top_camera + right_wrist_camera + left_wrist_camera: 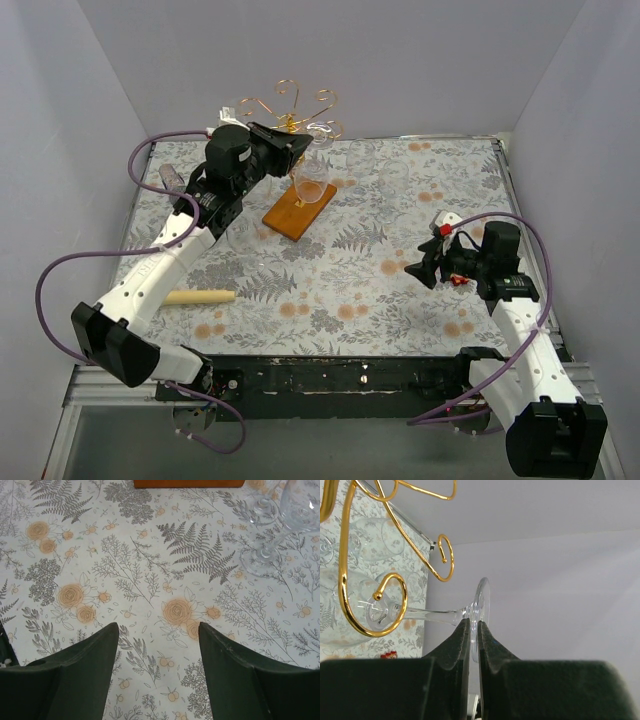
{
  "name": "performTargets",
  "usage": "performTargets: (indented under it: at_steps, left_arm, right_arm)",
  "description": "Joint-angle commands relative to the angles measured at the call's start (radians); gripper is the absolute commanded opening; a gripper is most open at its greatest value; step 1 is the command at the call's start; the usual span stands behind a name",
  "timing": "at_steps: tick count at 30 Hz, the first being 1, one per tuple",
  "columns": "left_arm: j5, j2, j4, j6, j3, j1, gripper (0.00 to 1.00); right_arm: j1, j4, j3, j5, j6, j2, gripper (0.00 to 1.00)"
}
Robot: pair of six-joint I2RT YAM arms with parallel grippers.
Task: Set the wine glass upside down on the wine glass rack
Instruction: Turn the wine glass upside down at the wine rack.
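Left gripper (474,624) is pinching the wine glass (435,614) by its foot at the wine glass rack (342,585) — right gripper (159,632) is hanging open, empty, well apart from it.

Figure: counter (400,300) layout from above.
Wine glass rack (300,212) stands rear, left of centre; the wine glass (435,614) stem crosses one curled arm, its foot between the left hand (474,630) fingers. Wooden rod (198,296) lies front left; right hand (422,265) over the right side.
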Motion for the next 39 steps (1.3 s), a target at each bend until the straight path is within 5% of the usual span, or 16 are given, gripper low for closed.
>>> performTargets:
  at_steps: [1, 39]
  left_arm:
    - [-0.053, 0.006, 0.048, -0.051, 0.074, 0.012, 0.00]
    - [-0.090, -0.027, 0.068, -0.070, 0.027, 0.090, 0.00]
  right_arm:
    - [-0.004, 0.020, 0.008, -0.079, -0.044, -0.020, 0.72]
    - [-0.004, 0.003, 0.006, -0.091, -0.076, -0.029, 0.72]
